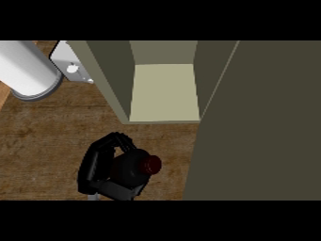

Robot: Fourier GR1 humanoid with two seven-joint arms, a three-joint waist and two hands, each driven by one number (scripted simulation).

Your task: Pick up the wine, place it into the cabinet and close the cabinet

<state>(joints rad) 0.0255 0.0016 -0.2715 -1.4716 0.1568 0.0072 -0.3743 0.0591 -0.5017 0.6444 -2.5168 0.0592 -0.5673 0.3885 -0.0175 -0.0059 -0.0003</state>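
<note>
Cabinet [108,80] at 12 o'clock, open; inside only its pale shelf floor [163,89] shows. Door [274,132] swung out, fills 1 to 5 o'clock. Wine [133,170] at 6 o'clock, on its side over the wood counter [37,141], outside the cabinet, red cap [151,164] facing right. Left hand [97,164] curled round it, hiding most of the btl. Grey-white cylinder [17,66] w/ bolted plate [71,63] at 10 o'clock, cut off by the edge.

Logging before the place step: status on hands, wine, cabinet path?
Left hand curled round wine, above counter. Right hand not seen. Cabinet open ahead of it, door swung out at right. Nothing seen between wine and opening.
</note>
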